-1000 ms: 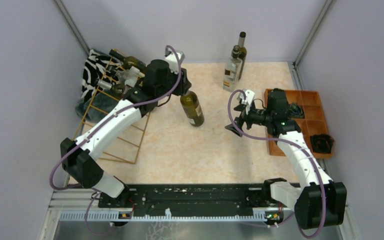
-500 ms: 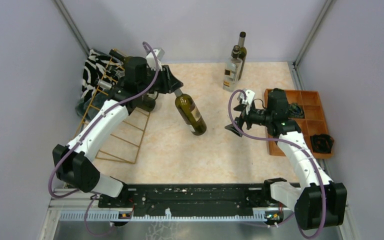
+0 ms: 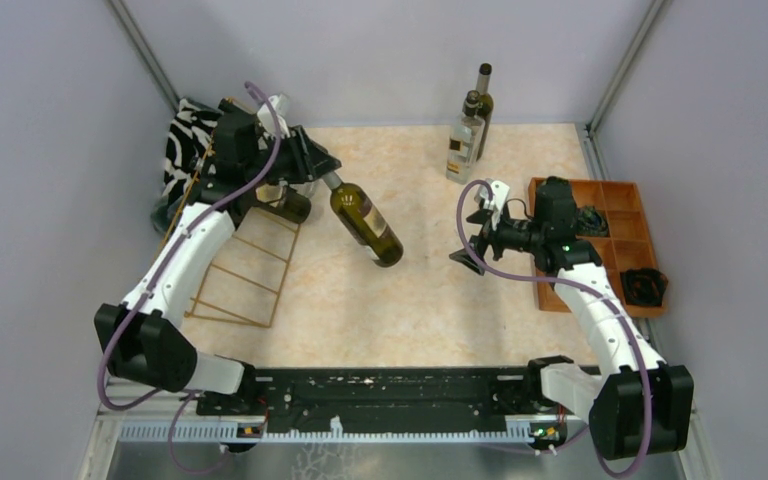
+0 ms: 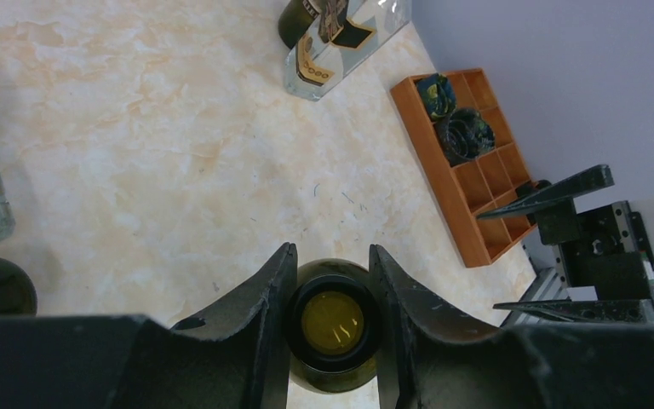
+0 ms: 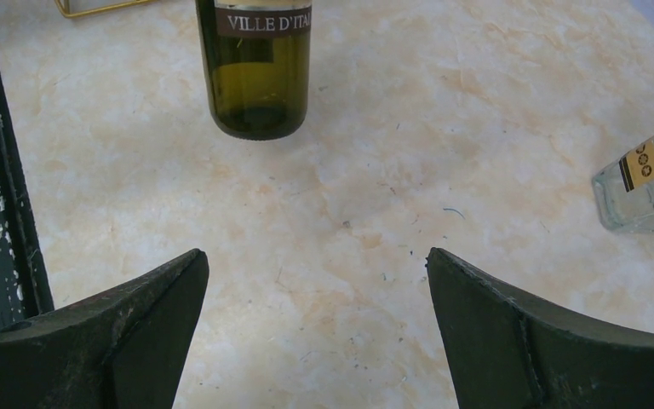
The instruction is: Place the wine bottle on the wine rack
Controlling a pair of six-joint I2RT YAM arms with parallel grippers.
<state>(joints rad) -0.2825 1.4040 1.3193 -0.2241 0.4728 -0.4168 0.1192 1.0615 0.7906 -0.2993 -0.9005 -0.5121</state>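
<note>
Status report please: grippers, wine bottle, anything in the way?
Left gripper shut on wine bottle neck, tilted beside wine rack. Right gripper open, empty. Dark bottle occupies rack's far end.

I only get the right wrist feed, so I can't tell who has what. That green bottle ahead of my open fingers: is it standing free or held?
Observer: Held. The left gripper is shut on the neck of the wine bottle, which is tilted.
Operator: Where is the rack from it?
Observer: The wine rack is left of the bottle, beside the left wall.
Operator: Any cells taken?
Observer: Yes, other bottles lie at its far end.
</note>
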